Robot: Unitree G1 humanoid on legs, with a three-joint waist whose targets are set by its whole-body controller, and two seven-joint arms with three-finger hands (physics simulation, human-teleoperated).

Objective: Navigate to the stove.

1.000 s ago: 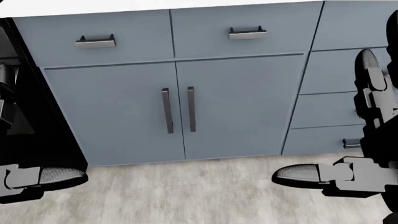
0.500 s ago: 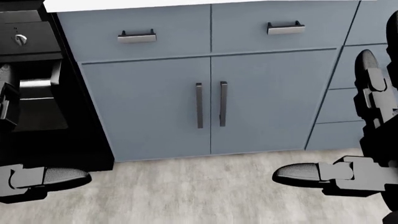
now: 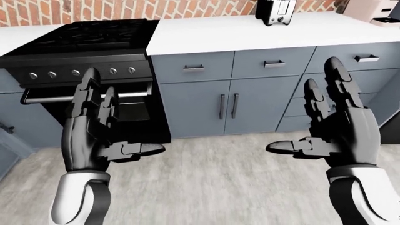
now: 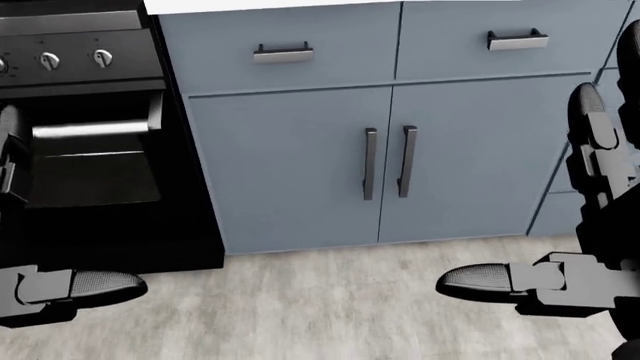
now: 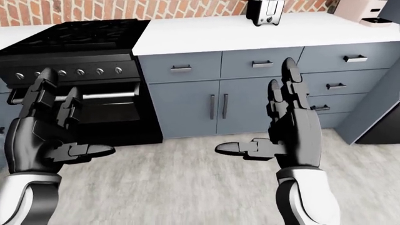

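Note:
The black stove (image 3: 81, 51) stands at the upper left of the left-eye view, with a row of knobs, an oven handle bar and burners on top. It also shows at the left edge of the head view (image 4: 85, 112). My left hand (image 3: 100, 136) is open and empty, raised in front of the oven door. My right hand (image 3: 331, 126) is open and empty, raised at the right over the floor.
Grey-blue cabinets (image 3: 228, 101) with drawers stand right of the stove under a white counter (image 3: 250, 30). A toaster (image 3: 275, 11) sits on the counter by the brick wall. A light appliance (image 5: 366, 11) is at the far right. Pale wood floor (image 3: 212, 178) lies below.
The whole head view has shifted right: the camera has moved left. The cabinet doors slid right and the stove with its knobs came further into view. Both hands keep their pose.

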